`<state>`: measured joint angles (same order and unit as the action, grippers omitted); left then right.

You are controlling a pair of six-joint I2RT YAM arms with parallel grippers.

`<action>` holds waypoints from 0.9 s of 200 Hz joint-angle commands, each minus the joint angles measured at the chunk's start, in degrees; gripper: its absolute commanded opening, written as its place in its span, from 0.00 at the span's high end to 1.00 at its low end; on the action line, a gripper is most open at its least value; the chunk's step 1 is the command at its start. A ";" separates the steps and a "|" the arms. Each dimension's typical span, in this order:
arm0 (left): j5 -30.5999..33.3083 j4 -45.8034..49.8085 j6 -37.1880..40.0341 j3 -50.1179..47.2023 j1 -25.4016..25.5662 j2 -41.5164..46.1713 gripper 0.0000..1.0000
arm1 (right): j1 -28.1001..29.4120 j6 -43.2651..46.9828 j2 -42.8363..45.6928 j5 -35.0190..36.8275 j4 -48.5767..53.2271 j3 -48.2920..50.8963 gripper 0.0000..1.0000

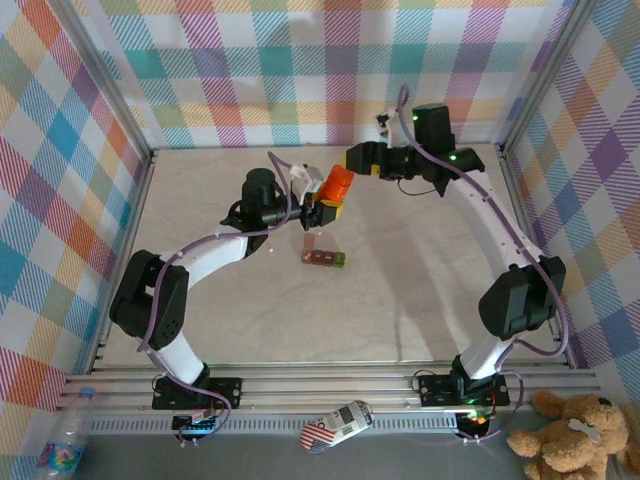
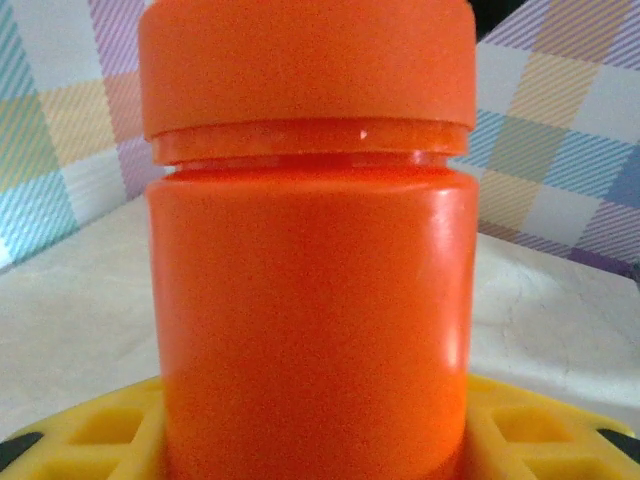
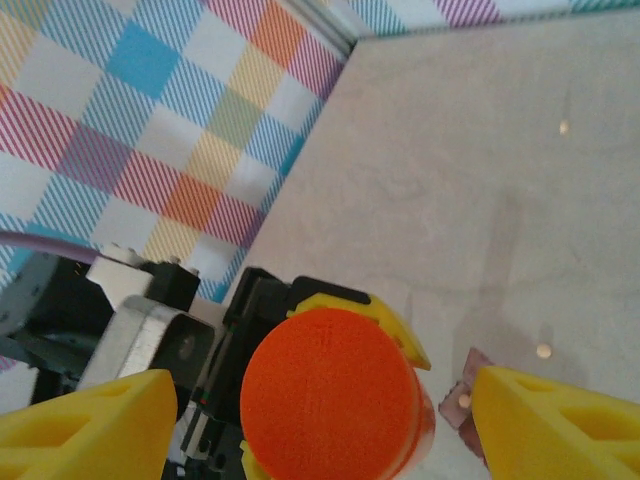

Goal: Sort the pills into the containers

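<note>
Near containers [image 1: 325, 257], left jaws gripping orange bottle [image 2: 310, 300], right jaws open just short of cap [image 3: 330, 400]

Orange bottle [image 2: 310, 330] smooth glossy plastic, its cap [image 3: 330, 395] finely grained matt on top, yellow fingers [image 3: 560, 425] matt plastic, table [image 1: 430, 300] pale matt marbled surface, frame rails [image 1: 330, 385] bare metal, walls [image 1: 60, 150] checked cloth.

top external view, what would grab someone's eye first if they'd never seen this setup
The bright orange bottle stands out first, clamped in the left gripper toward the back of the table. The right gripper is open just short of the bottle's top, with its yellow fingers not yet around it. Just nearer the arm bases lies the small containers strip, dark red with one green end, and loud plaid walls surround everything.
</note>
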<state>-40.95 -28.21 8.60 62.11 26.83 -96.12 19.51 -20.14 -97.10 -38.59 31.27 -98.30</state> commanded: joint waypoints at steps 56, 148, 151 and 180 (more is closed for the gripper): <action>-3.39 1.48 0.81 3.33 -0.46 -0.12 1.00 | 3.08 2.65 -1.27 -0.79 1.23 0.28 0.37; 4.02 -3.39 -3.92 2.88 -0.03 -0.13 1.00 | 6.06 -10.82 2.59 8.16 -10.18 12.65 0.63; 5.23 -4.12 -4.28 2.48 0.12 0.02 1.00 | 6.47 -12.03 2.80 9.30 -11.01 13.28 0.63; 20.46 -11.86 -3.67 -2.86 3.86 1.53 1.00 | 10.88 -21.95 3.60 20.47 -18.28 18.07 0.63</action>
<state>-35.57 -25.65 6.74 61.19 28.23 -97.01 24.73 -31.14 -94.06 -25.78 15.99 -84.47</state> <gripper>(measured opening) 0.511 0.479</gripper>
